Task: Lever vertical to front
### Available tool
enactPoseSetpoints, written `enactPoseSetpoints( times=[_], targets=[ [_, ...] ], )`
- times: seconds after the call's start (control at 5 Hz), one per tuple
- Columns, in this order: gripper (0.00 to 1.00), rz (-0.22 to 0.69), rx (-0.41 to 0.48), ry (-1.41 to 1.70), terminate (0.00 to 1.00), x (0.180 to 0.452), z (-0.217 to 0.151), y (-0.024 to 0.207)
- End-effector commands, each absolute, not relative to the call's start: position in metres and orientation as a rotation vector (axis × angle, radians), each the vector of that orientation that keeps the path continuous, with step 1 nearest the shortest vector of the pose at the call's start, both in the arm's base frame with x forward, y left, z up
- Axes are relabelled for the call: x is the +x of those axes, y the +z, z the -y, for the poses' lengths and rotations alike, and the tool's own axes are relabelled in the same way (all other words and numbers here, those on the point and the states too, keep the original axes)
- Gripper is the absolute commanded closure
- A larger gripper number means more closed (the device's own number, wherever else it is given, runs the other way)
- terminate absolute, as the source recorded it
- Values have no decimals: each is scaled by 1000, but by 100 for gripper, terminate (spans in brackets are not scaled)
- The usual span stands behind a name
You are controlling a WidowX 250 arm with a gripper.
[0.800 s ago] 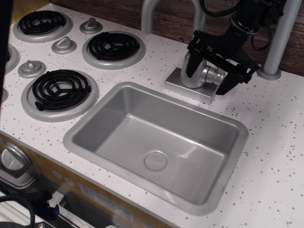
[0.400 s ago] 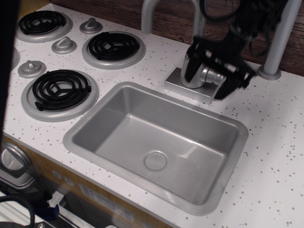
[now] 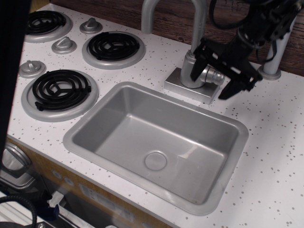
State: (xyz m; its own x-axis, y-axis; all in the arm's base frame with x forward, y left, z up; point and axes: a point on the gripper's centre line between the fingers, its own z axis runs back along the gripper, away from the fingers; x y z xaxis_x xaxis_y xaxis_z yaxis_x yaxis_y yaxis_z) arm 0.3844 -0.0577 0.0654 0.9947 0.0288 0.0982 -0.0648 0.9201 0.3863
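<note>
Behind the sink (image 3: 95,124), gripper (image 3: 219,77) fingers (image 3: 198,66) spread wide, straddling the tap's side lever. Lever (image 3: 214,75) pokes out between them as a short stub; its paddle end is hard to make out. Spout (image 3: 156,9) top cut off.

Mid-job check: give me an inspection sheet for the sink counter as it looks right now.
Surface: white speckled countertop, dry as far as seen.
Job's things: lever pokes sideways from the tap body; its paddle end is hidden by the gripper.
Clutter: nothing seen; sink is empty, with only its drain.
Grippers: black gripper is open, fingers straddling the lever, contact not clear.
Cables: black cables loop above the wrist.
Surroundings: three coil burners visible, nearest; stove knobs; curved spout; grey post; wood backsplash.
</note>
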Motion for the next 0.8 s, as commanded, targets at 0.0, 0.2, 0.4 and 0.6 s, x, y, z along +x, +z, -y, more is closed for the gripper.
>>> enactPoseSetpoints(
  times=[0.0, 0.2, 0.4, 0.6],
  targets=[
    [0, 170, 404, 21, 0, 403, 65, 108],
    [0, 208, 408, 11, 0, 410, 67, 114],
    [0, 249, 402, -17, 0, 419, 63, 113],
    [0, 252, 383, -28, 0, 427, 59, 109]
  ],
)
